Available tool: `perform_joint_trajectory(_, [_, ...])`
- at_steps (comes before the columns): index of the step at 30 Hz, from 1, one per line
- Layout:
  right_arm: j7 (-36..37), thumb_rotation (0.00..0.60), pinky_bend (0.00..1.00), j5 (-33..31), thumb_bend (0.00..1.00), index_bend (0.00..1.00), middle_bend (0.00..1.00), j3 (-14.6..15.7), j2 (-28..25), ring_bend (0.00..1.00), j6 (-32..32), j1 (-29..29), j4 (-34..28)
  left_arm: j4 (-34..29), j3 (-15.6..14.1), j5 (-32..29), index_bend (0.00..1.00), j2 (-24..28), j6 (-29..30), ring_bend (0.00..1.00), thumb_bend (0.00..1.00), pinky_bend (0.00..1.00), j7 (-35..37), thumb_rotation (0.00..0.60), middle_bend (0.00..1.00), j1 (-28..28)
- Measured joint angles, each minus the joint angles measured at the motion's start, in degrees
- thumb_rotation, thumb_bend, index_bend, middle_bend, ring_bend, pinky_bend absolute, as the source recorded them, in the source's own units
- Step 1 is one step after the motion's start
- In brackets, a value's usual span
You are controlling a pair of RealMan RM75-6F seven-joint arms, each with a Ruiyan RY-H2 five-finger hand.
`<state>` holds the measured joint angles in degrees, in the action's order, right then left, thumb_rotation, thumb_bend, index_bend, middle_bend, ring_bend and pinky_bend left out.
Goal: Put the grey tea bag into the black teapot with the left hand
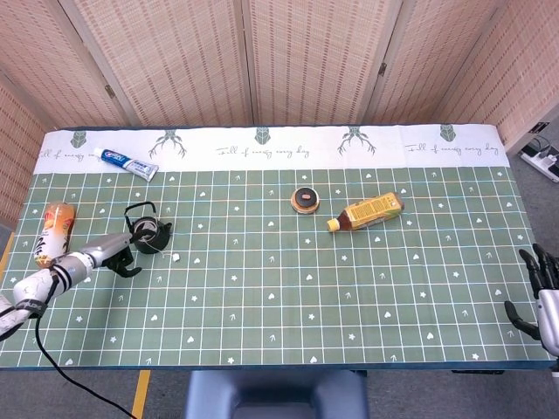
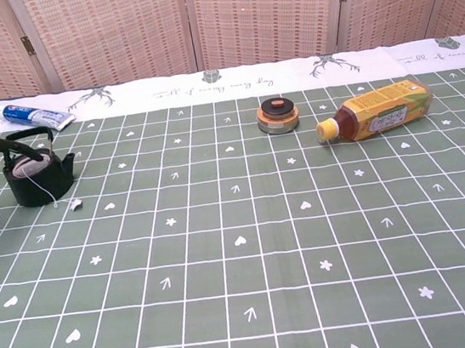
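The black teapot stands at the table's left, also seen in the chest view. The grey tea bag lies in its open top. The bag's white string runs down the pot's front to a small tag on the cloth. My left hand is low over the table just left of the pot and holds nothing. One of its fingers reaches over the pot's rim. My right hand hangs at the table's right edge, fingers spread and empty.
A toothpaste tube lies at the back left. An orange bottle lies at the left edge, near my left forearm. A round tin and a tea bottle on its side are at centre right. A wicker screen closes the back.
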<state>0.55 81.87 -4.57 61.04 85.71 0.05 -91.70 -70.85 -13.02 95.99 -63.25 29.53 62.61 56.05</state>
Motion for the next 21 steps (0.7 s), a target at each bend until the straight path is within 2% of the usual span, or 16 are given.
perform_joint_trajectory(21, [-0.7, 0.6, 0.0, -1.0, 0.37, 0.0, 0.0, -0.2, 0.3, 0.0, -1.3, 0.6, 0.1, 9.9, -3.5, 1.2, 0.06, -6.4, 1.8, 1.0, 0.46, 1.0, 5.3, 0.6, 1.0, -0.5])
